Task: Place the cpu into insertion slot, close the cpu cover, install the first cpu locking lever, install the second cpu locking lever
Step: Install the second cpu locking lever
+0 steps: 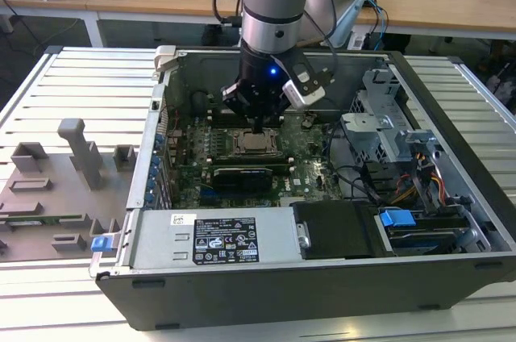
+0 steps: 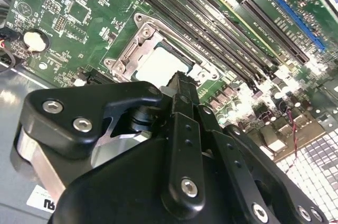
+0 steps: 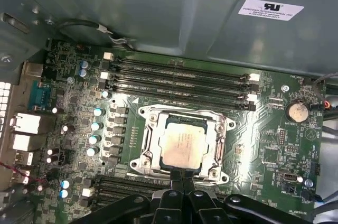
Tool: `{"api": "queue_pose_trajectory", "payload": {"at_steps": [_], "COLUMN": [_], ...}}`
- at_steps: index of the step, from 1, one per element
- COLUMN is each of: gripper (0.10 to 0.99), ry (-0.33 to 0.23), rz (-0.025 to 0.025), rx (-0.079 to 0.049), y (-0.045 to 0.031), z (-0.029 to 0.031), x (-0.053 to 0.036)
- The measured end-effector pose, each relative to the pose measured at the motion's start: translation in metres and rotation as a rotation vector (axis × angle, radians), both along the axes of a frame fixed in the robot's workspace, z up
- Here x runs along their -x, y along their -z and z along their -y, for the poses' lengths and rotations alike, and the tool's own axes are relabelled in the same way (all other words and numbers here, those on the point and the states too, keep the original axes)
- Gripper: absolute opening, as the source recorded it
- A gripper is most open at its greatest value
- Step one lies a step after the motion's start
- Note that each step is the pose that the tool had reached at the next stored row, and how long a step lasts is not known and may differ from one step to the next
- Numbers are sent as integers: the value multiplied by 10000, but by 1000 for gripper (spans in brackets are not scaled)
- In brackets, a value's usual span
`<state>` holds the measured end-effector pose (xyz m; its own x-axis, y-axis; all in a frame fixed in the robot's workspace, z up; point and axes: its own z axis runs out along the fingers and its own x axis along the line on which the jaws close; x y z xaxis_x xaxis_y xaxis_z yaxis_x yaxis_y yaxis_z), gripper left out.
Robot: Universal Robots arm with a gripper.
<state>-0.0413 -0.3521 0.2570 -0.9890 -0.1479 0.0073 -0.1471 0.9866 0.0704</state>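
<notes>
Item: open computer case (image 1: 322,277) on the slatted surface (image 1: 72,92), taken as landmark. Off its side toward the exterior view's left: grey fixture blocks (image 1: 76,148). Inside, mid-board: the insertion slot (image 3: 182,145), the cpu (image 3: 181,146) seated in it, silvery top showing; the cpu cover (image 3: 149,142) lies flat around the chip. Directly above the slot: my end effector (image 1: 256,126), fingers (image 3: 182,177) pressed together, grasping nothing, tips hovering just above the socket. Farther toward the exterior view's right inside the case: drive cage (image 1: 387,128) and cables.

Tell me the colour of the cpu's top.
Dull silvery-grey with a warm tint, the cpu shows best in the first wrist view, seated in its socket.
</notes>
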Motion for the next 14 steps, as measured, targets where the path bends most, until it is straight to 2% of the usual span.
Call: {"api": "queue_pose_trajectory", "payload": {"at_steps": [3, 6, 7, 14], "gripper": [106, 106, 106, 106], "ry": [-1, 0, -2, 0], "rz": [-1, -1, -1, -1], "rx": [299, 482, 499, 499], "y": [-48, -143, -167, -173], "z": [-39, -48, -50, -50], "x": [-1, -1, -2, -1]}}
